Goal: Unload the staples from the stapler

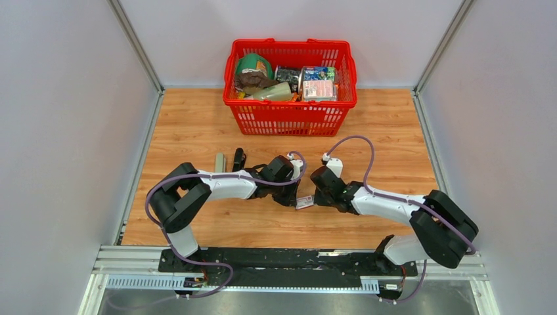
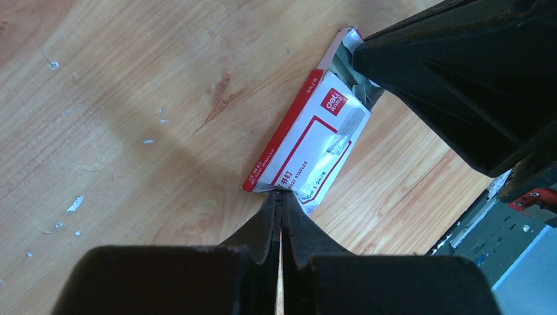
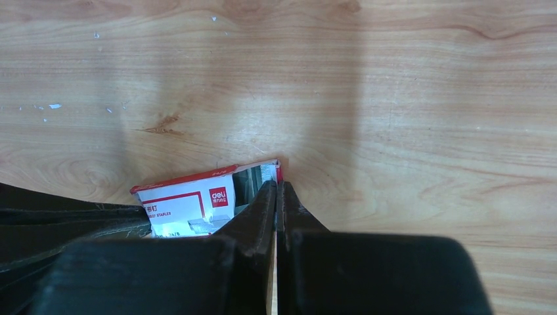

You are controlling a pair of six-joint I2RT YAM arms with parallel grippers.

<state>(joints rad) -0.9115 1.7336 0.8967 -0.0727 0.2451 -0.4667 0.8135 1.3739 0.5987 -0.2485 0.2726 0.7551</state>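
Observation:
The small black stapler (image 1: 238, 159) lies on the wooden table left of centre, behind my left arm. A thin grey strip (image 1: 219, 162), which looks like the staples, lies just left of it. Neither gripper is near them. Both grippers meet at a small red-and-white printed staple box (image 1: 304, 201). My left gripper (image 2: 281, 192) is shut, its tips pinching the near end of the box (image 2: 309, 141). My right gripper (image 3: 276, 183) is shut on the flap at the open end of the box (image 3: 190, 200).
A red plastic basket (image 1: 290, 121) full of packaged goods stands at the back centre. Grey walls close in the table on the left, right and back. Small white flecks (image 2: 75, 205) lie scattered on the wood.

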